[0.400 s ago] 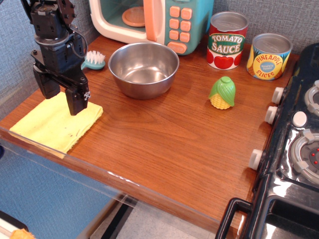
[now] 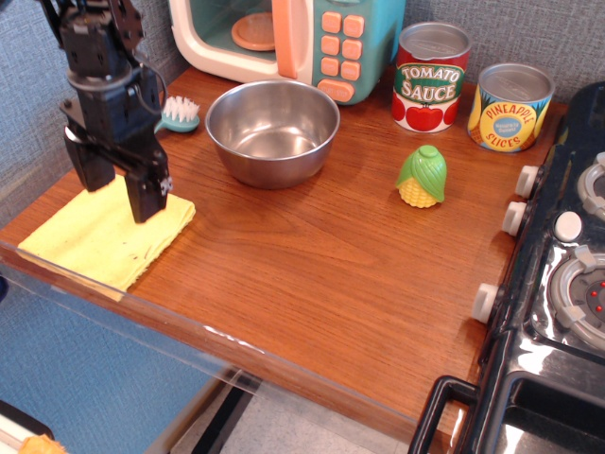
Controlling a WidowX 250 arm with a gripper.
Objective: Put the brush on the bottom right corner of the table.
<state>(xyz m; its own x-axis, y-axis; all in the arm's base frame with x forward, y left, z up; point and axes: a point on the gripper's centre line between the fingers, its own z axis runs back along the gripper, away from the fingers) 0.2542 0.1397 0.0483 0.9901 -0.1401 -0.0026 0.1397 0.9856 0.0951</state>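
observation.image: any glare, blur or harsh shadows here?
In observation.image, focus is sharp; mild glare streaks the table along its clear front edge and the bowl; shadows are soft; the gripper partly hides the brush.

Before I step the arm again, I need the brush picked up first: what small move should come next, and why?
Probably shift the gripper toward the back of the table, over the brush. Its jaws stand open and empty above the yellow cloth, while the brush lies behind the arm, left of the metal bowl, partly hidden.
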